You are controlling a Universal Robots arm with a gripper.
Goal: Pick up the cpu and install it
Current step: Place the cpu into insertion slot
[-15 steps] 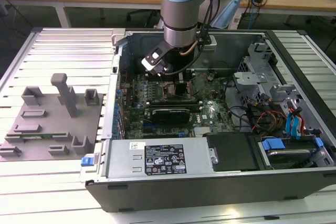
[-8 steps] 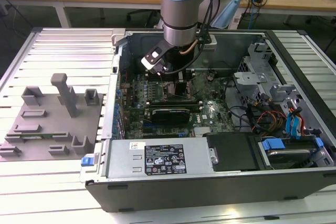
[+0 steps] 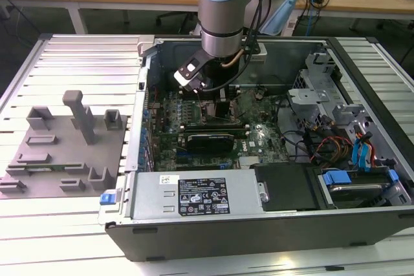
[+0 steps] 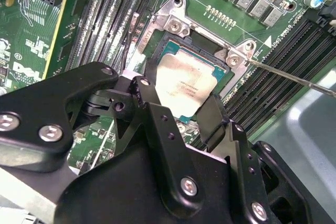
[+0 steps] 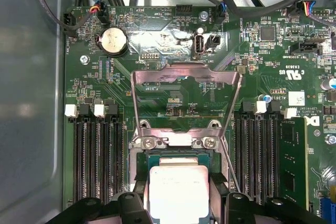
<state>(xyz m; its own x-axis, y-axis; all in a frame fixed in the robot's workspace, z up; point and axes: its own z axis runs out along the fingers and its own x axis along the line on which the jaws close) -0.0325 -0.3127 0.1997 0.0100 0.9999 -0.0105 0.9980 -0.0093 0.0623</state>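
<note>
**A:** How far along is the job?

**B:** Well along, I'd say. The arm (image 3: 223, 4) reaches down into the open computer case (image 3: 272, 237) in the upper middle of the exterior view. The hand (image 4: 177, 100) is drawn narrow, its fingers (image 4: 211, 116) against two opposite edges of the cpu (image 4: 185, 83).

**A:** And where does the cpu sit?

**B:** Right at the socket (image 4: 178, 43), inside its frame, silver side up. I judge the pick-up done and the chip brought to its place. Whether it lies fully seated, I cannot tell.

**A:** What is left?

**B:** The hand has not let go. The hold-down plate (image 5: 185, 74) stands open and upright, and the thin lever (image 4: 294, 77) is swung free, so nothing is locked down yet.

**A:** Anything crowding the spot?

**B:** Memory slots (image 5: 97, 156) run along both sides of the socket, with one memory stick (image 5: 292, 161) fitted. The raised plate stands just beside the fingers. Loose cables (image 3: 326, 147) lie well apart, toward the exterior view's right. A grey tray (image 3: 65, 153) rests on the desk (image 3: 71, 224) at the exterior view's left, just outside the case.
</note>
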